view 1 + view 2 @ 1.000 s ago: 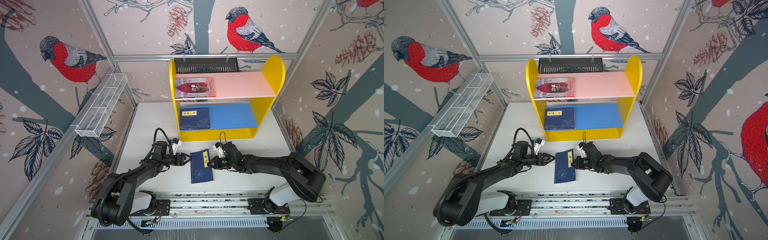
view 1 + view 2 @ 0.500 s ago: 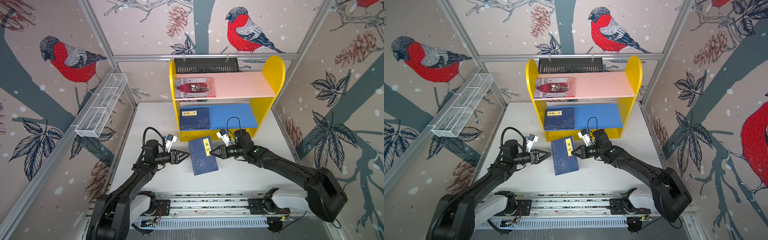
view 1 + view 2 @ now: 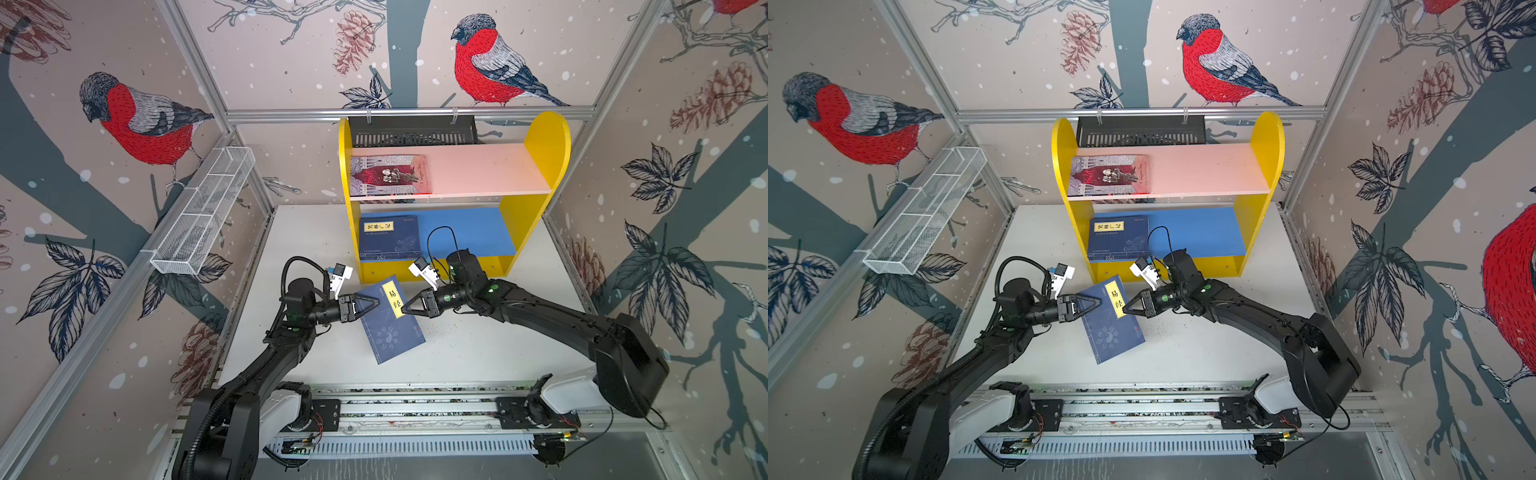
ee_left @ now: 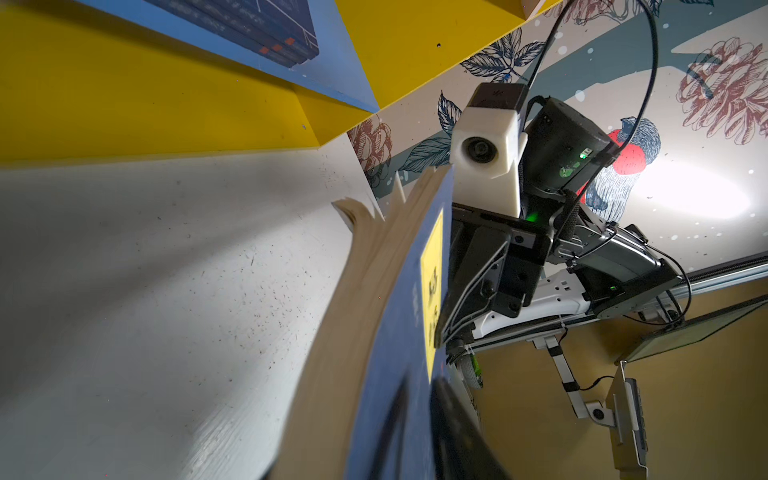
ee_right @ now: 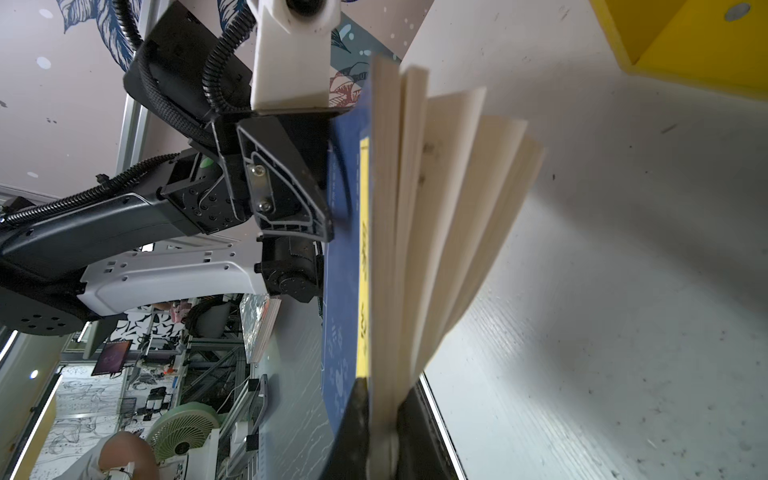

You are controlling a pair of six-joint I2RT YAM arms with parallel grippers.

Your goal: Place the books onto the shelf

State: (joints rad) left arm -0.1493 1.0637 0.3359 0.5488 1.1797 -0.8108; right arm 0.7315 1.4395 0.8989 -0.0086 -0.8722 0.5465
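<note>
Books (image 3: 1115, 332) nearly done: red one (image 3: 388, 175) up top on the shelf (image 3: 546, 141), navy stack (image 3: 388, 237) below. Last navy book (image 3: 395, 332) is held just in front, right gripper (image 3: 404, 311) pinching it; can't tell if left gripper (image 3: 377, 302) has clamped.

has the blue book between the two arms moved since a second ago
Yes. The navy book has shifted toward the yellow shelf: its top corner now almost meets the shelf's front base, and it lies more skewed.
</note>
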